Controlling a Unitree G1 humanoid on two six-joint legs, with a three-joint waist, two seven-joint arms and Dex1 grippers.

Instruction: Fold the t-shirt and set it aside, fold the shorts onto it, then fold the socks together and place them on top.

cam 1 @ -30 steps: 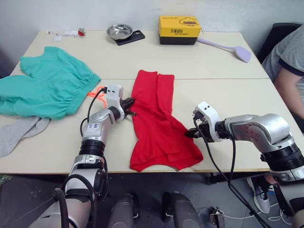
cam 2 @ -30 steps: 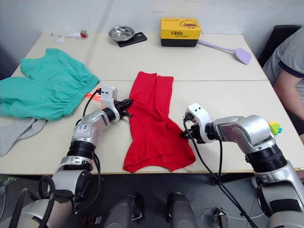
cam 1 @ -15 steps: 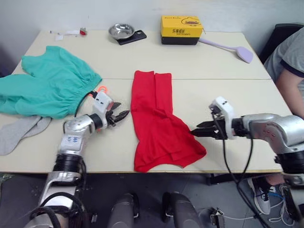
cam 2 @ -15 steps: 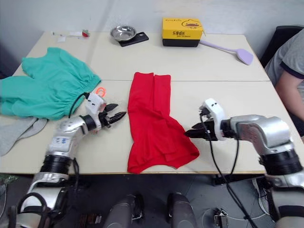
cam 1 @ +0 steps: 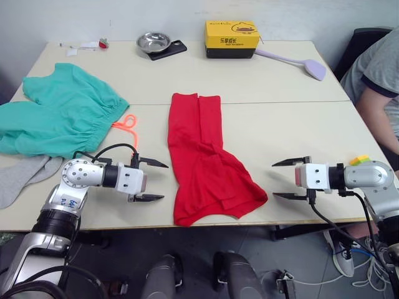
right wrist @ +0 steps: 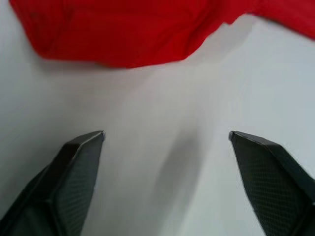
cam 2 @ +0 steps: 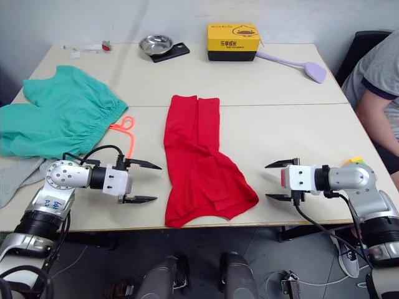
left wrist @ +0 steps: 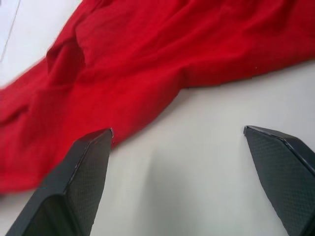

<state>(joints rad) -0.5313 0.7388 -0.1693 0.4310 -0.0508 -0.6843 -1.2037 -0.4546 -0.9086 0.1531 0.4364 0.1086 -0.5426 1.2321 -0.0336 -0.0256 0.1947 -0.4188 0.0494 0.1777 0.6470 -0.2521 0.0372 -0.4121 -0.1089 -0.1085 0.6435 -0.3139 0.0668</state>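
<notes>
The red t-shirt (cam 1: 206, 162) lies folded lengthwise in a long strip on the table's middle, its near end bunched and wider. My left gripper (cam 1: 153, 181) is open just left of it, fingers pointing at the cloth, holding nothing. To the shirt's right my right gripper (cam 1: 287, 179) hangs open and apart from the cloth. The teal-green shorts (cam 1: 59, 112) lie spread at the far left with the orange drawstring (cam 1: 126, 123) trailing out. Grey socks (cam 1: 22, 177) lie at the left front edge. The wrist views show the t-shirt (left wrist: 147, 64) beyond open fingers (left wrist: 88, 167).
At the back stand a yellow box (cam 1: 232, 38), a steel bowl (cam 1: 153, 42) on a black phone, and a lilac spatula (cam 1: 299, 62). A person's arm (cam 1: 374, 93) is at the right edge. A seam runs across the table (cam 1: 280, 134).
Both grippers have let go of the t-shirt, opened wide and drawn back toward the front edge, away from the cloth. The shirt now lies loose.
</notes>
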